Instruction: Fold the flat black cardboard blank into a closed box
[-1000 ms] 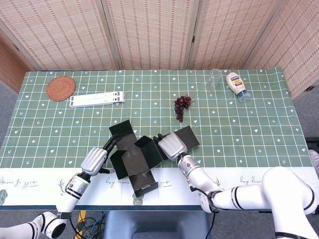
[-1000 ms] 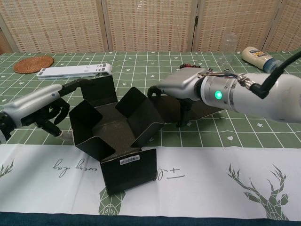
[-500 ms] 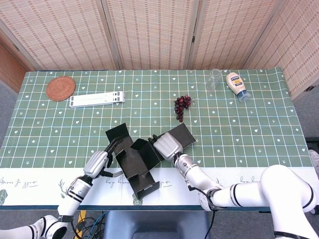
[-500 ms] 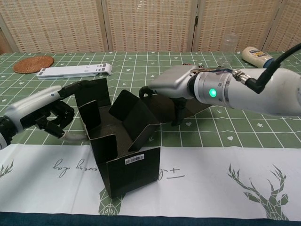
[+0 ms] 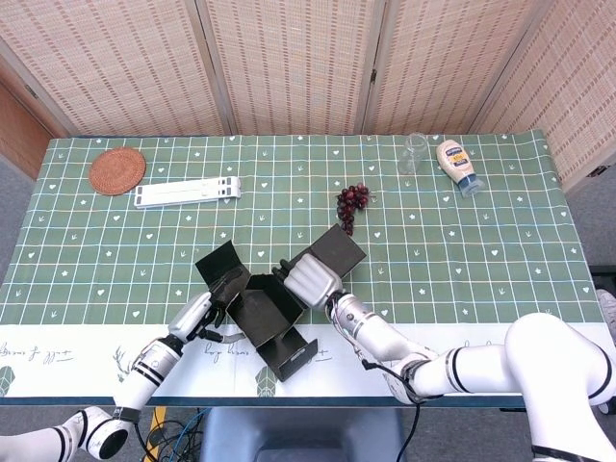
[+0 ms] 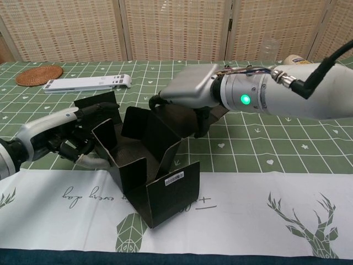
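Observation:
The black cardboard blank (image 5: pixel 269 313) (image 6: pixel 149 165) stands half folded near the table's front edge, its side walls raised and a front flap with a white label hanging low. My left hand (image 5: pixel 207 310) (image 6: pixel 69 141) grips the left wall from outside, fingers curled against that panel. My right hand (image 5: pixel 310 277) (image 6: pixel 193 91) is over the right wall. Its fingertips (image 6: pixel 155 102) hook over the panel's top edge and the thumb points down its outer side. A loose flap (image 5: pixel 332 248) sticks out behind the right hand.
On the green cloth lie a bunch of dark grapes (image 5: pixel 350 204), a white folding stand (image 5: pixel 188 192), a woven coaster (image 5: pixel 117 170), a glass (image 5: pixel 414 152) and a mayonnaise bottle (image 5: pixel 458 166), all toward the back. The table's front edge (image 5: pixel 308 397) is just below the blank.
Both hands have pushed inward, raising the side walls more upright and narrowing the box. The blank has shifted and turned a little, and the labelled front flap has swung to the right.

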